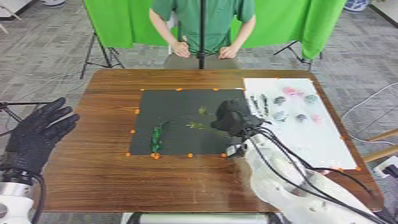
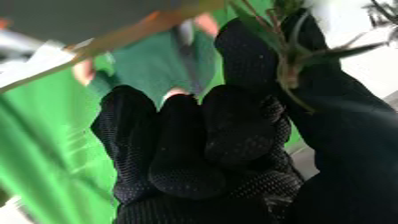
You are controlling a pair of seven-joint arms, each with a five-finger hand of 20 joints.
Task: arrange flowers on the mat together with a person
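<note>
Right hand [image 1: 233,117] over the mat [image 1: 173,107], a green sprig [image 2: 289,70] in its grip.
The sprig is pinched narrowly between thumb and finger; the hand sits over the mat's right part, beside the white board [image 1: 311,146]. Yellowish leaves [image 1: 196,125] show over the mat just left of the hand. A dark green stem [image 1: 157,137] lies on the mat's near left part. Pink and grey-green flowers [image 1: 292,91] lie on the board's far part. The left hand [image 1: 40,131] is wide, fingers extended, at the worktop's [image 1: 98,185] left side.
</note>
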